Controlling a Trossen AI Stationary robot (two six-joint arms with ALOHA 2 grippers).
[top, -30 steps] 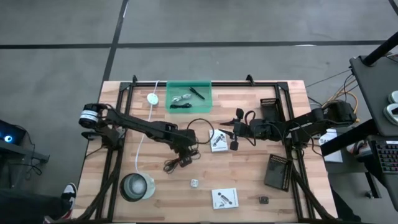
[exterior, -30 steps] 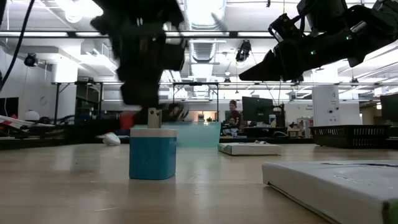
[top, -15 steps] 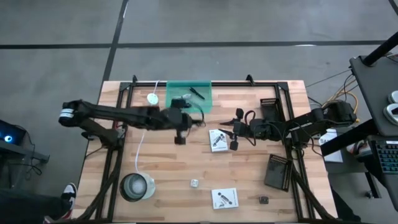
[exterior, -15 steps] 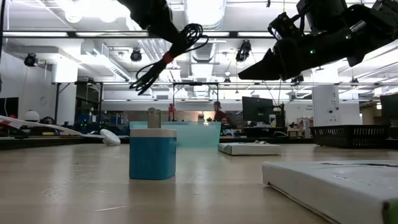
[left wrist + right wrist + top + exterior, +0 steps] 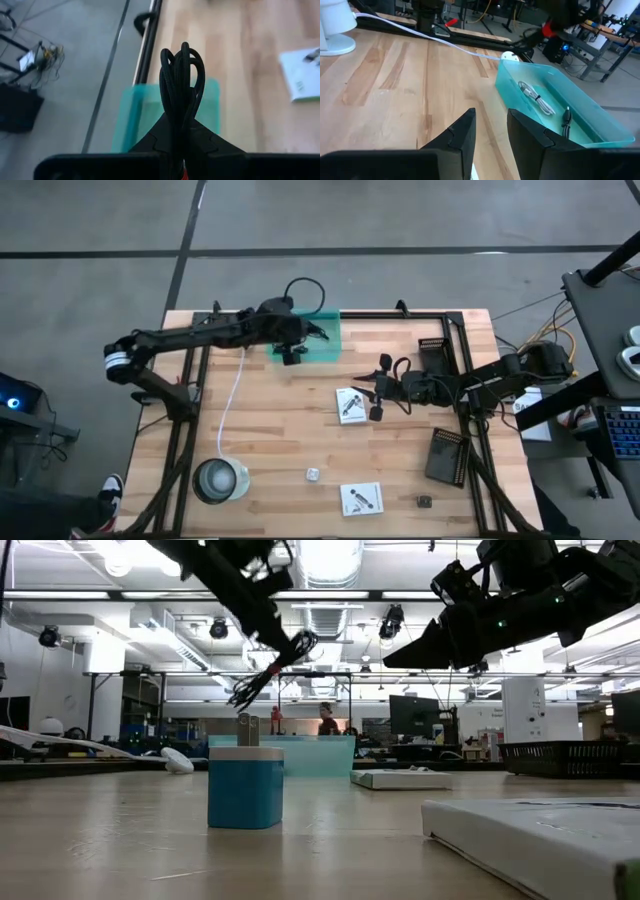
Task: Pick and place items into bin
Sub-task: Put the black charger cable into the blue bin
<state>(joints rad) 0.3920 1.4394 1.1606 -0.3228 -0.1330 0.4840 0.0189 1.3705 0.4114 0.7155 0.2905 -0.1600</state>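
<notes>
a white printed card [image 5: 361, 499] is seen near the table's front edge, and a second card [image 5: 351, 405] lies mid-table just beside the right gripper [image 5: 378, 389], whose fingers [image 5: 462, 134] are held apart with nothing between them. farther back, the black cable [image 5: 181, 82] is clamped in the left gripper [image 5: 290, 348] above the teal bin [image 5: 330, 340], in which a bundled white-grey cable and a black stick [image 5: 566, 117] are seen.

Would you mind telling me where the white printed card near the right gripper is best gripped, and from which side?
The white printed card lies flat on the table, so I'd pinch an edge from above. Its edge toward the right gripper seems handiest, since those open fingers hover there; the left gripper is holding the black cable.
</notes>
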